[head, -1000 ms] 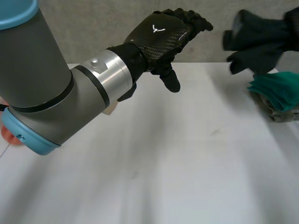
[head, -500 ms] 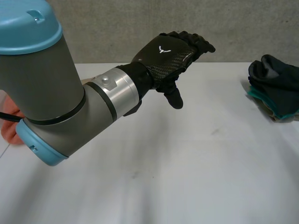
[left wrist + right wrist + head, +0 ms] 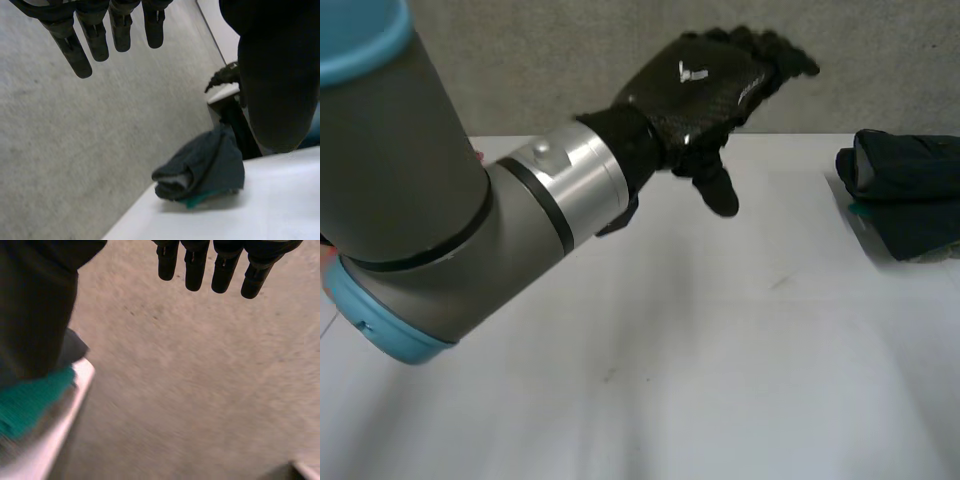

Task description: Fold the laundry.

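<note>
Head view: one folded pile (image 3: 910, 195) on table (image 3: 720, 350); left hand (image 3: 705, 85), right hand (image 3: 196, 265) both spread, empty

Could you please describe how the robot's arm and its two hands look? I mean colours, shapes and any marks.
The left arm is a thick grey tube with a thin black ring and a light-blue cap. A shiny silver wrist collar joins it to the left hand, which is black with a woven carbon-fibre back and a small white mark. The right hand has black, round-tipped fingers.
</note>
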Available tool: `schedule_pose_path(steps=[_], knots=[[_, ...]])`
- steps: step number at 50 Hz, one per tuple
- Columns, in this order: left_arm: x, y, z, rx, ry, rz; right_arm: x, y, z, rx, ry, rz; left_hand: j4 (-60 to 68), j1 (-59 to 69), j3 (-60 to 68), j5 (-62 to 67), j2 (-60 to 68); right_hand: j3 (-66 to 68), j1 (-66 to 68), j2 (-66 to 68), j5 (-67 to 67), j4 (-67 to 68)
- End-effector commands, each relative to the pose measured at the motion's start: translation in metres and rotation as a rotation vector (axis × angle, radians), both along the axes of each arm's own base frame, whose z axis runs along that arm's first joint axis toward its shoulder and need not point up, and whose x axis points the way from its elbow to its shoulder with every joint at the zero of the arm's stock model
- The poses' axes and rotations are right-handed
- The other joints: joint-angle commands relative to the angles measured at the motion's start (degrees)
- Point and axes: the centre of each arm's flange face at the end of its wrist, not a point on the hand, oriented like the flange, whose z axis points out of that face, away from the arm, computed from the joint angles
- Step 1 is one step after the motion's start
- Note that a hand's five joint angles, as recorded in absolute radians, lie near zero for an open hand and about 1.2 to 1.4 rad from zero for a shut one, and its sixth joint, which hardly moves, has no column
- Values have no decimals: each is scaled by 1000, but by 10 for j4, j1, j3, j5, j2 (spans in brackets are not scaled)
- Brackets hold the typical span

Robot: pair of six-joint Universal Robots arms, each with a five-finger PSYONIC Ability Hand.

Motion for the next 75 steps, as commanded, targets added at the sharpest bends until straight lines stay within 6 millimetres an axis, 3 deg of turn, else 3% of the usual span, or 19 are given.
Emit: schedule_pose_path(steps=[1, 5, 8, 12, 16, 21, 25, 30, 38, 39, 43, 47, 55, 56, 60, 64, 67, 71, 75], knots=[[9, -6, 41, -50, 129, 71, 101, 8, 47, -203, 117, 150, -1, 2, 12, -13, 7, -19, -29, -24, -25, -20], [30, -21, 63, -83, 190, 242, 156, 32, 62, -328, 130, 297, -1, 2, 12, -13, 7, -19, -29, -24, -25, -20], [59, -50, 70, -113, 191, 424, 194, 51, 56, -348, 137, 435, -2, 1, 10, -14, 5, -19, -29, -24, -25, -20], [109, -101, 48, -132, 25, 677, 264, 99, 24, -276, 125, 693, -6, -3, 7, -18, 2, -19, -29, -24, -25, -20], [149, -140, 6, -163, -232, 825, 290, 131, -12, -136, 120, 782, -14, -11, -1, -26, -7, -19, -29, -24, -25, -20], [175, -203, -85, -161, -516, 820, 298, 157, -49, 13, 180, 824, -11, -8, 2, -23, -4, -19, -29, -24, -25, -20], [206, -246, -132, -160, -573, 793, 300, 170, -71, 84, 234, 845, -12, -9, 0, -24, -5, -19, -29, -24, -25, -20], [245, -290, -178, -157, -585, 854, 297, 174, -85, 131, 248, 838, -4, -1, 9, -16, 3, -19, -29, -24, -25, -20], [278, -313, -230, -158, -713, 910, 292, 177, -97, 175, 244, 828, 46, 49, 59, 34, 53, -19, -29, -24, -25, -20], [279, -313, -233, -160, -725, 907, 292, 177, -97, 176, 245, 828, 91, 94, 104, 79, 99, -19, -29, -24, -25, -20], [275, -313, -235, -188, -758, 911, 292, 175, -99, 175, 247, 828, 683, 686, 695, 671, 690, -19, -29, -24, -25, -20], [261, -314, -214, -253, -739, 980, 292, 174, -99, 175, 246, 829, 684, 687, 696, 672, 691, -19, -29, -24, -25, -20], [200, -274, -84, -459, -510, 1057, 291, 174, -100, 176, 239, 826, 684, 687, 696, 672, 691, -19, -29, -24, -25, -20], [181, -255, -53, -477, -399, 1026, 290, 173, -100, 177, 238, 823, 684, 687, 696, 672, 691, -19, -29, -24, -25, -20], [135, -201, 7, -457, -109, 894, 286, 169, -99, 178, 234, 804, 684, 687, 696, 672, 691, -19, -29, -24, -25, -20], [106, -149, 45, -406, 91, 759, 282, 166, -99, 179, 233, 784, 684, 687, 696, 672, 691, -19, -29, -24, -25, -20], [90, -129, 41, -350, 121, 687, 281, 165, -98, 180, 232, 773, 684, 687, 696, 672, 691, -19, -29, -24, -25, -20], [47, -94, 3, -231, 80, 547, 280, 164, -97, 176, 231, 765, 684, 687, 696, 672, 691, -19, -29, -24, -25, -20], [-4, -53, -70, -22, 21, 359, 272, 155, -95, 174, 224, 709, 684, 687, 696, 672, 691, -19, -29, -24, -25, -20]])
